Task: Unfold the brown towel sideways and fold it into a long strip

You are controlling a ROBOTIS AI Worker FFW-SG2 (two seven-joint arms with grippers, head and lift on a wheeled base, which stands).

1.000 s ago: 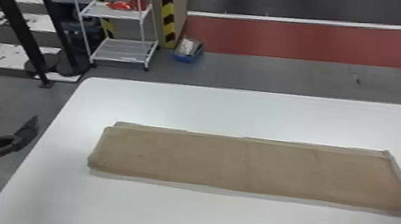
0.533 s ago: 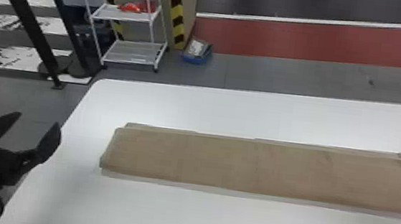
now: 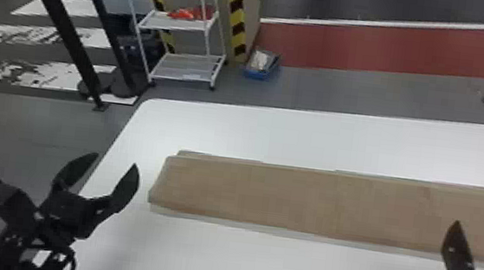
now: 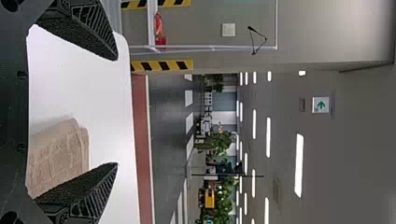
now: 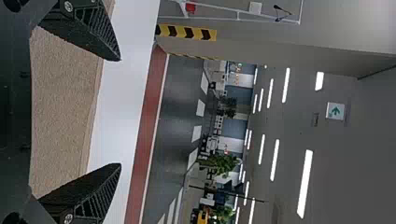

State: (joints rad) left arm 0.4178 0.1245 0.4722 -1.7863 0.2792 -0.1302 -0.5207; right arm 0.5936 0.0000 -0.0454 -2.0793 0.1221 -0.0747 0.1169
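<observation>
- Head view: the brown towel (image 3: 312,201) lies as a long, flat strip across the centre and right of the frame, running out at the right edge, with thin layers showing along its long sides.
- Head view: under it is the white table (image 3: 231,262), whose far left corner sits left of the upper middle.
- Head view: the left gripper (image 3: 114,160) is at the lower left, by the table's side edge and apart from the towel, its two fingers wide apart with nothing between them.
- Head view: the right gripper (image 3: 456,252) comes in at the lower right, one finger overlapping the towel's near edge; I cannot tell whether they touch.
- Head view: a white cart (image 3: 188,67) with red items on its shelf stands upper left, a blue bin (image 3: 261,73) beside it.
- Left wrist view: the left gripper (image 4: 116,111) has its fingers spread wide and empty, an end of the towel near one of them.
- Right wrist view: the right gripper (image 5: 120,112) is wide too, with the towel stretching across behind the gap.
</observation>
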